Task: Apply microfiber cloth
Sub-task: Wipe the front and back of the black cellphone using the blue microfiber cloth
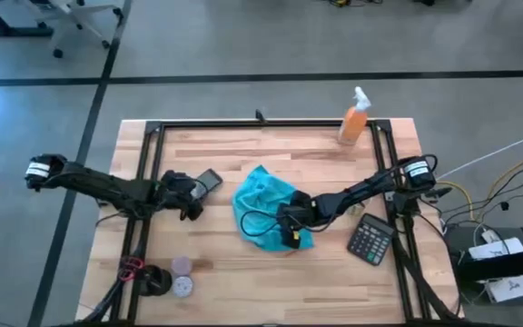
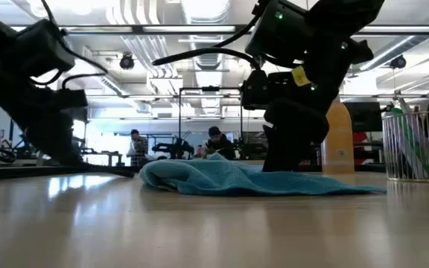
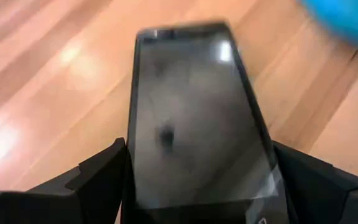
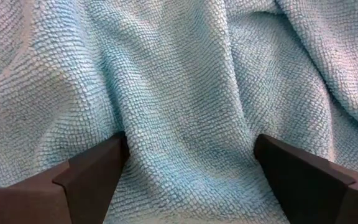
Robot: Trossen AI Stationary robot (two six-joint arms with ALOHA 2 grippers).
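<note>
Terrycloth, nubby and bright turquoise, is lying in soft wrinkled folds near the middle of my wooden plank desk (image 1: pixel 243 263): that is the microfiber cloth (image 1: pixel 260 202). My right tool (image 4: pixel 188 163) is pressing down into it, fingers (image 4: pixel 92 168) spread wide with a ridge of the fabric between them, not yet pinched. My left tool (image 3: pixel 197 174) is sitting just left of the cloth, clamping the flat, glossy black phone (image 3: pixel 194 112) by its long edges. An orange spray bottle (image 1: pixel 354 118) is standing at the far edge, and a dark calculator (image 1: pixel 371 239) is lying to the right.
</note>
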